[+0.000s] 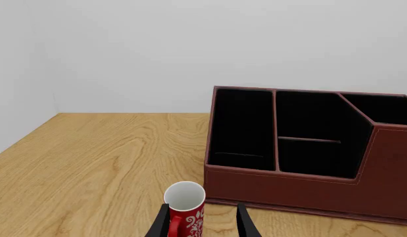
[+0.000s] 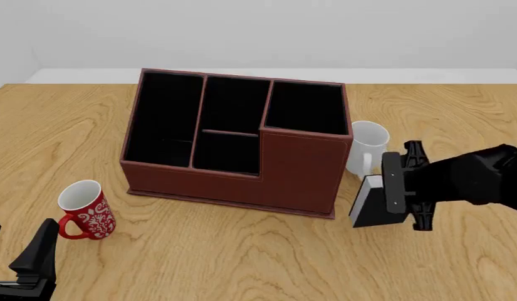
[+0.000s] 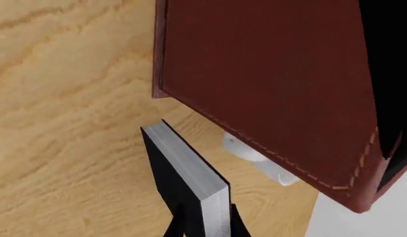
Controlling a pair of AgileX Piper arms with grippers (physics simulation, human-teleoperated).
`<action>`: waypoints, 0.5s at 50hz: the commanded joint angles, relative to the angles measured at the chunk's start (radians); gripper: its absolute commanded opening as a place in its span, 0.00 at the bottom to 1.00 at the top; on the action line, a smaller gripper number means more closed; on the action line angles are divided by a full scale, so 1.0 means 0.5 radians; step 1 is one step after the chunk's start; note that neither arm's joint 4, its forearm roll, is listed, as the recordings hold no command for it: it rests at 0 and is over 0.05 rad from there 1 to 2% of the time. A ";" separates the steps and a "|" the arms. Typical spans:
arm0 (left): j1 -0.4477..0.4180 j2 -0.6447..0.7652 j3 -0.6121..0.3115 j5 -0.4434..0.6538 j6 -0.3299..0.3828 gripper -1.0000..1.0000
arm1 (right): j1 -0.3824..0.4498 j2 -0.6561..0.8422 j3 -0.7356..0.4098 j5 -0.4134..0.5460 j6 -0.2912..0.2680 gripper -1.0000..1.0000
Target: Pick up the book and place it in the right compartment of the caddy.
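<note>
The black book (image 2: 368, 204) with white page edges is gripped in my right gripper (image 2: 398, 191), which is shut on it just right of the caddy (image 2: 300, 172), in front of the white mug. In the right wrist view the book (image 3: 185, 180) stands edge-on between the fingers, close to the caddy's brown wall (image 3: 269, 84). The right compartment (image 2: 307, 106), black-lined with the tallest front wall, holds nothing; it also shows in the left wrist view (image 1: 386, 109). My left gripper (image 2: 37, 254) is open and empty at the table's near left.
A red patterned mug (image 2: 83, 210) stands left of the caddy, just ahead of my left gripper's fingers (image 1: 246, 224). A white mug (image 2: 367, 147) stands against the caddy's right side, behind the book. The other three compartments hold nothing.
</note>
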 commanded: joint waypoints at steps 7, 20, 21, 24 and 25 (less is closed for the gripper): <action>0.000 0.000 0.000 0.000 0.000 1.00 | 0.210 -0.279 0.323 0.108 0.213 0.00; 0.000 0.000 0.000 0.000 0.000 1.00 | 0.295 -0.637 0.525 0.257 0.338 0.00; 0.000 0.000 0.000 0.000 0.000 1.00 | 0.299 -0.653 0.524 0.272 0.345 0.00; 0.000 0.000 0.000 0.000 0.000 1.00 | 0.308 -0.730 0.531 0.334 0.357 0.00; 0.000 0.000 0.000 0.000 0.000 1.00 | 0.311 -0.747 0.533 0.350 0.360 0.00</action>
